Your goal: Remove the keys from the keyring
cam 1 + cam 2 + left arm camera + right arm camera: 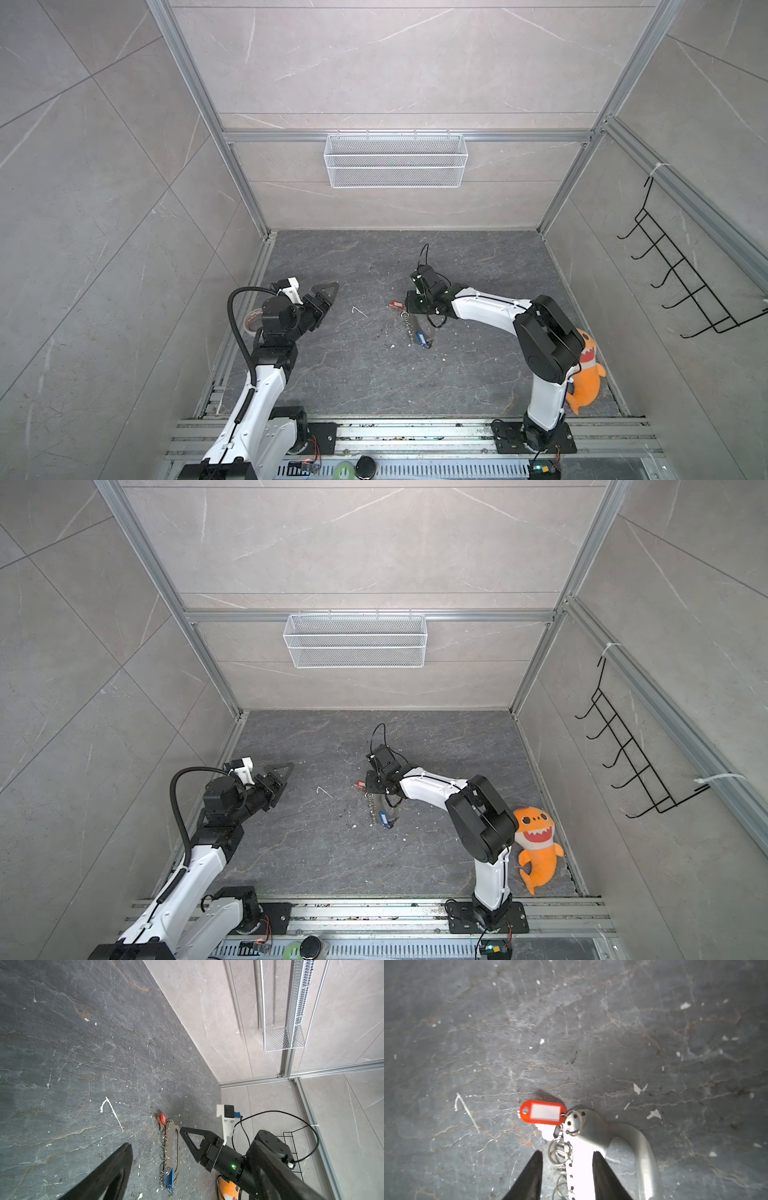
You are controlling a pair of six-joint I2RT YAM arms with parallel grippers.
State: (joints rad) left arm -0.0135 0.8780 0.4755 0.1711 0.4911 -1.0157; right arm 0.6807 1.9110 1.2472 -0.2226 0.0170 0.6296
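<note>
The keyring lies flat on the dark floor, a flat grey tag (pixel 591 1126) with a chain of silver rings (pixel 560 1151) along its edge. A red key (pixel 543 1112) fob sits at the tag's far end, seen in both top views (pixel 397 306) (pixel 360 785). A blue key (pixel 422 337) (pixel 168 1178) fob lies at the near end. My right gripper (pixel 567 1151) is open and low over the keyring, its jaws straddling the rings and the tag's edge without gripping them. My left gripper (pixel 330 291) hovers open and empty well to the left. Both of its fingers (pixel 122 1159) show in the left wrist view.
A tape roll (pixel 252 322) lies by the left wall behind my left arm. An orange plush shark (pixel 538 845) sits at the right edge beside my right arm. A white wire basket (pixel 395 160) hangs on the back wall, a black hook rack (pixel 681 282) on the right wall.
</note>
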